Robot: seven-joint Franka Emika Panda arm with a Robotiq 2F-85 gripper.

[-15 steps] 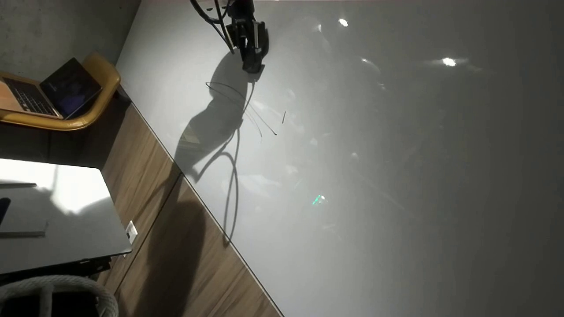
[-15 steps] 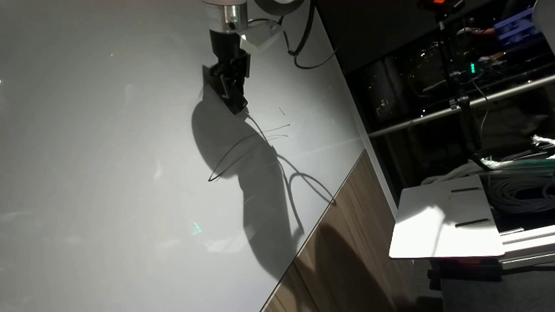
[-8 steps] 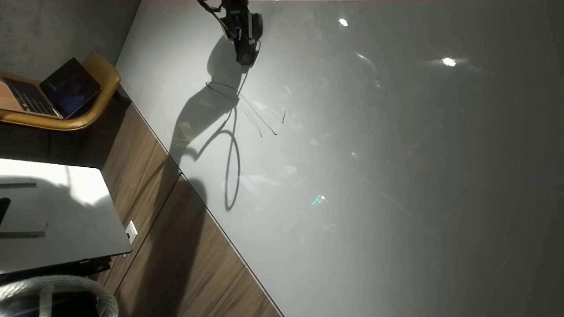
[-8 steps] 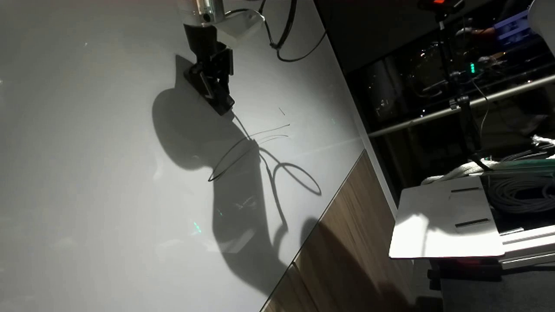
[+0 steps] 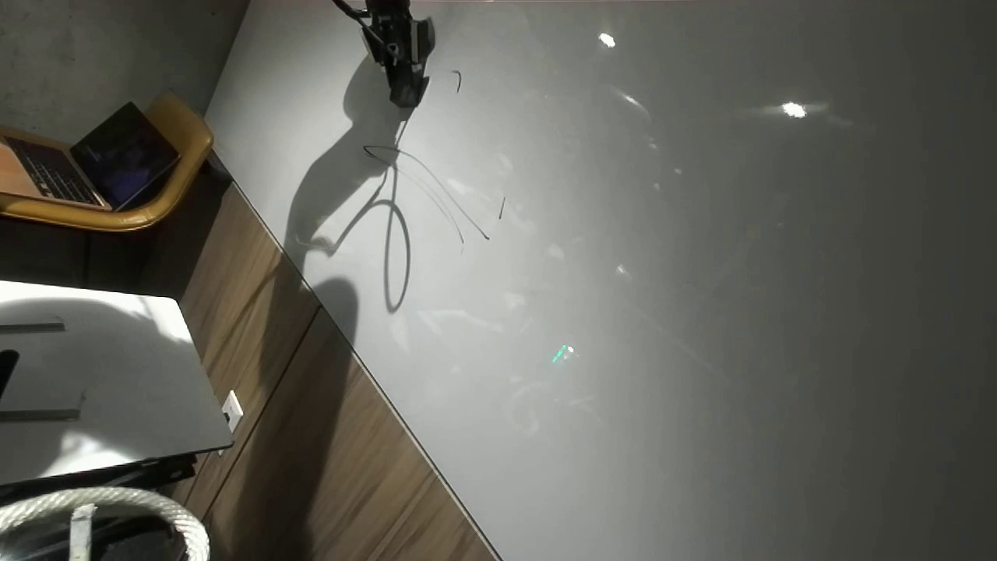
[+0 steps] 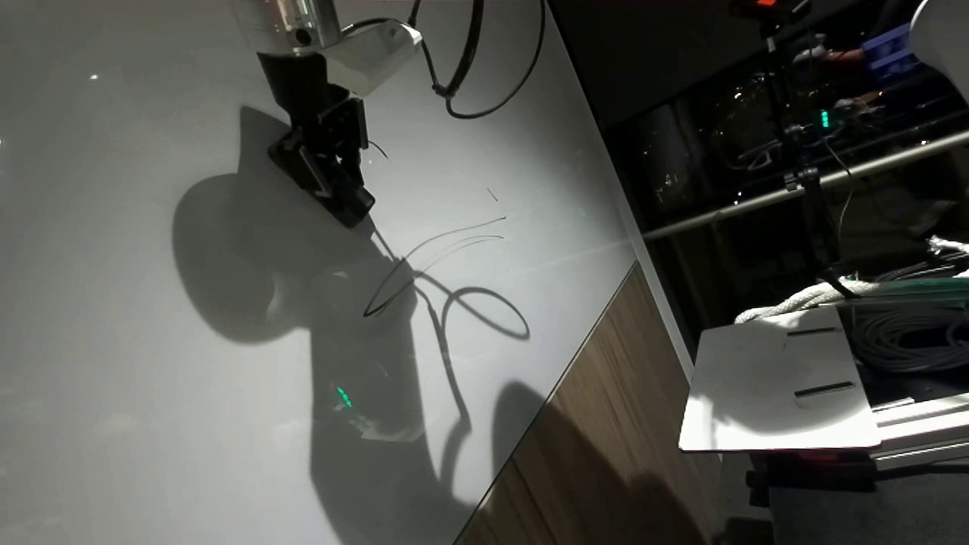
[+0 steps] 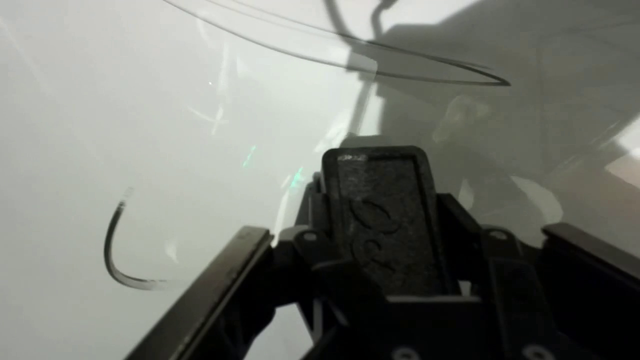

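Note:
My gripper (image 5: 410, 62) is shut on a dark block (image 7: 385, 215) with raised markings, gripped between both fingers. The block's end also shows in an exterior view (image 6: 354, 203). It is at or close to a glossy white surface (image 5: 701, 312); I cannot tell whether it touches. Black marks lie on this surface. A small hooked mark (image 7: 107, 245) is beside the gripper and shows in both exterior views (image 5: 459, 80) (image 6: 379, 149). A long looped line (image 6: 401, 261) lies beyond the block's end and also shows in the wrist view (image 7: 300, 56). A short stroke (image 5: 502, 207) is farther off.
Wood panels (image 5: 374, 452) border the white surface. A laptop (image 5: 125, 156) rests on a tan chair (image 5: 175, 125). A grey slotted plate (image 6: 780, 371) and white rope (image 6: 802, 300) stand beyond the panels. Black cables (image 6: 465, 53) hang by the arm. The arm's shadow (image 6: 363, 363) crosses the surface.
My gripper has moved left with the block in both exterior views, upward in an exterior view and slightly downward in an exterior view. The small hooked mark has come out from behind it.

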